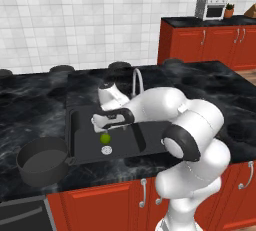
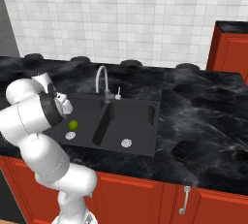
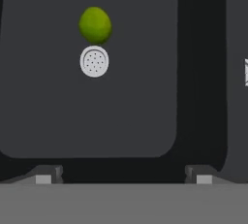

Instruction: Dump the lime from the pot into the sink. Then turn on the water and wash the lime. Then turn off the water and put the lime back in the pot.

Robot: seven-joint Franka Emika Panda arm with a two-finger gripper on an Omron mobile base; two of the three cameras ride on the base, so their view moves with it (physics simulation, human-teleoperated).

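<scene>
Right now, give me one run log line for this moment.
small yellow-green lime: in black sink's left basin beside silver drain | gripper: open, above basin | dark grey pot: on counter, empty

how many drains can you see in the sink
2. One drain sits in the basin holding the lime, right beside it. The other drain is in the neighbouring basin of the sink.

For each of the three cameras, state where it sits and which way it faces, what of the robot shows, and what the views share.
Left base view: behind the arm's left, looking forward and down at the sink, the pot and the lime; the arm rises lower right.
Right base view: behind its right, over the same sink; the arm rises lower left.
Hand view: on the hand, looking down into the basin; the gripper fingertips stand apart at the bottom.
Shared: lime beside the drain.
</scene>
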